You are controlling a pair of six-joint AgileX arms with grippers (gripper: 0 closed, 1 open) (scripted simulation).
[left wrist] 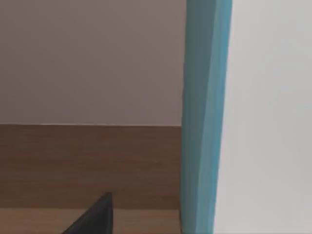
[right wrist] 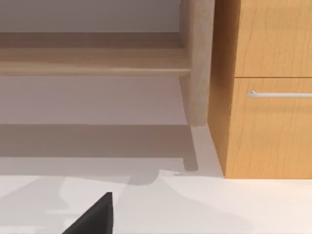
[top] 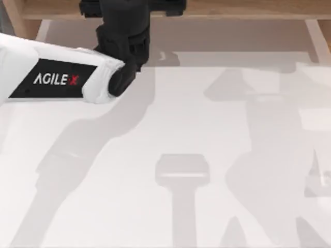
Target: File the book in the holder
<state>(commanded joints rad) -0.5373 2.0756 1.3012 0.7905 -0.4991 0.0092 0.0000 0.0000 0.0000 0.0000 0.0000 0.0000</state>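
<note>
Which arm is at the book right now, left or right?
The left arm: its wrist view has the book close up, teal edge showing; the right wrist faces a wooden cabinet.

A rendered, furnished room, something like an office or study: a plain white worktop [top: 155, 206] fills the frame, a wooden cabinet [right wrist: 265, 122] with a metal drawer handle [right wrist: 280, 94] stands at right, and a pale wooden shelf [right wrist: 92, 61] crosses the upper left.

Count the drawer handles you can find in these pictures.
1. A single metal drawer handle runs across the wooden cabinet in the right wrist view, beside the shelf's side panel. Others may be hidden.
</note>
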